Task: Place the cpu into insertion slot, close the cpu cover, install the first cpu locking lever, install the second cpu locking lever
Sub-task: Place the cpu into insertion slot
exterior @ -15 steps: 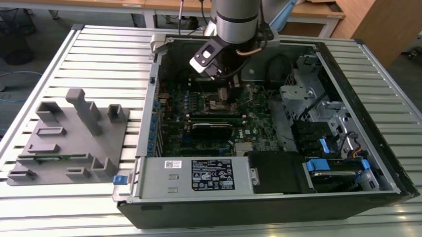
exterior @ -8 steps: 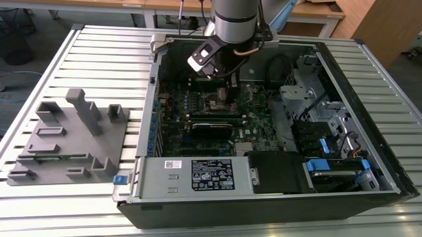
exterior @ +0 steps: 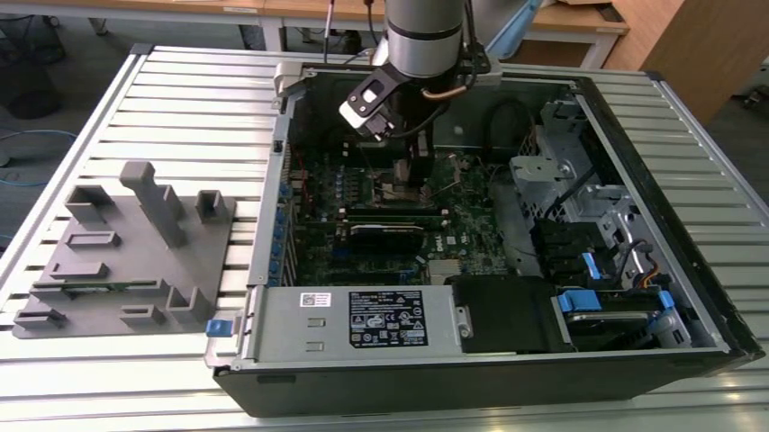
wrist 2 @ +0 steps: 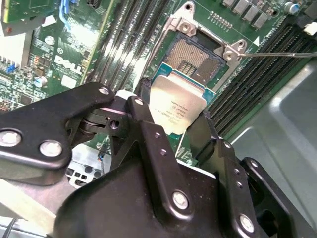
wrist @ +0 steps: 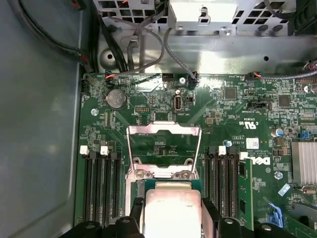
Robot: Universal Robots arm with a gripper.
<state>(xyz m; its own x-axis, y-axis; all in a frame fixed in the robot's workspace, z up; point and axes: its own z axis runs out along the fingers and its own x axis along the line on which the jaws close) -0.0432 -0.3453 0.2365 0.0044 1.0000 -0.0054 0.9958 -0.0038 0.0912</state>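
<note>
1. the pc case (exterior: pixel 481 382) lies open on its side on a slatted metal table (exterior: pixel 157 90). the arm reaches down into it over the green board. a grey block with pegs and pockets (exterior: pixel 132 252) sits on the table toward the exterior view's left, well apart from the case.
2. the gripper (wrist 2: pixel 174 106) is clamped on the cpu (wrist 2: pixel 176 113), with one black finger (wrist 2: pixel 143 106) on each of two opposite edges and the silver top facing the camera. the first wrist view shows the same grip: gripper (wrist: pixel 172 206) around the cpu (wrist: pixel 171 218).
3. in the exterior view the gripper (exterior: pixel 409 171) is low inside the case, near the middle of the board.
4. the insertion slot (wrist 2: pixel 190 54) is uncovered, so its field of gold contacts is showing. the cpu hangs just beside and partly over the slot's near edge and isn't seated in it. i can't tell if any edge is touching.
5. the cpu cover (wrist: pixel 163 130) is flipped open and stands up from the far side of the slot, with the board visible through its big window.
6. a thin metal rod (wrist 2: pixel 282 53) sticks out sideways from one corner of the slot's frame.
7. long black memory slots (wrist: pixel 101 188) run along both sides of the slot, and a coin battery (wrist: pixel 117 98) sits further up the board.
</note>
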